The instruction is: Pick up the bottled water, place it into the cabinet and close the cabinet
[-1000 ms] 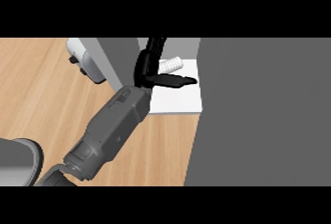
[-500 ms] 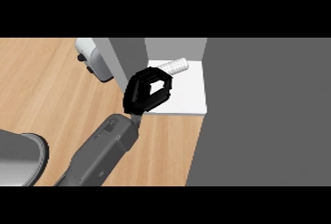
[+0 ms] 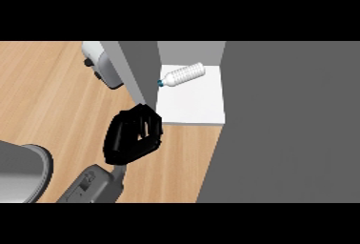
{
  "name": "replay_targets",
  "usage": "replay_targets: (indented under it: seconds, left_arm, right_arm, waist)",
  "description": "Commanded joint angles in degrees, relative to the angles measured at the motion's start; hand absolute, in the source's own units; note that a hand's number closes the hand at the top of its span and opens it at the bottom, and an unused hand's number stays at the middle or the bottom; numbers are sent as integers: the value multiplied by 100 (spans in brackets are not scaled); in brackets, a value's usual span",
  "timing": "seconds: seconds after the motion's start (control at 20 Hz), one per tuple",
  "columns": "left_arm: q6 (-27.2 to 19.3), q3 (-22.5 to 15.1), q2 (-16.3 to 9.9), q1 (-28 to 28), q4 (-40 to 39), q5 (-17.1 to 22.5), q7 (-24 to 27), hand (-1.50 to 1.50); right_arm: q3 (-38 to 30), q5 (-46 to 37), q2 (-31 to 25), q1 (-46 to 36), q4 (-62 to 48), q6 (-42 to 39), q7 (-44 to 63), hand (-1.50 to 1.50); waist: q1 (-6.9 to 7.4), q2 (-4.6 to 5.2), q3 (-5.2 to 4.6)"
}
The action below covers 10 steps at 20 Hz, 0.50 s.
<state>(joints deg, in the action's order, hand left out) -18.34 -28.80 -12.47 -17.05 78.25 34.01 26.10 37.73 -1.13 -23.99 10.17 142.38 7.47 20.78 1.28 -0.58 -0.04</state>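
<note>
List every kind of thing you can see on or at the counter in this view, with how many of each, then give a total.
Water bottle, lying on its side on the cabinet's white shelf: 1
Cabinet, open: 1
Robot hand, black, fingers curled, holding nothing: 1
Grey and white appliance behind the cabinet's door, kind unclear: 1
Grey round object at the left edge: 1
Total: 5

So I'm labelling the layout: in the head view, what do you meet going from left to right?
Grey round object → white appliance → black hand → water bottle lying on the white cabinet shelf → grey cabinet door.
</note>
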Motion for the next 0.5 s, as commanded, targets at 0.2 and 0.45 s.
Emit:
replay_targets:
  seconds: [0.2,0.45]
  left_arm:
    - [-93,27,-700,1385,1730,-128,-247,150]
    - [590,599,-1139,2036,1719,175,234,150]
  right_arm:
    - [1201,-718,1014,-1071,-70,275,1252,150]
    - [1801,-936,1586,-1443,-318,300,1554,150]
  waist:
    - [-35,26,-7]
    - [-82,31,-10]
